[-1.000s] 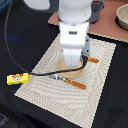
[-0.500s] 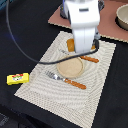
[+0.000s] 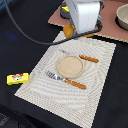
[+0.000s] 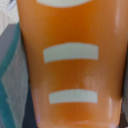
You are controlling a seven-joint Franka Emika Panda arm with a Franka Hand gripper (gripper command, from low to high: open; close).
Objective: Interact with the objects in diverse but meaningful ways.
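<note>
My gripper (image 3: 76, 31) hangs above the far edge of the striped placemat (image 3: 45, 90) and is shut on an orange cup-like object with white stripes (image 3: 69, 31). That object fills the wrist view (image 4: 70, 65), and the fingers show at its left and right edges. A yellow butter block (image 3: 17, 78) lies on the dark table at the exterior view's left. A beige bowl (image 3: 122, 16) stands at the far right on the pink mat (image 3: 107, 22). A small yellow thing (image 3: 65, 9) shows behind the arm. The tomato and bread loaf are out of view.
A round beige plate (image 3: 70, 66) sits in the middle of the placemat. A fork with an orange handle (image 3: 67, 81) lies in front of it and a utensil with an orange handle (image 3: 85, 58) behind it. A black cable (image 3: 30, 32) runs across the table.
The arm has risen from the plate and moved toward the far edge of the placemat, carrying the orange object with it.
</note>
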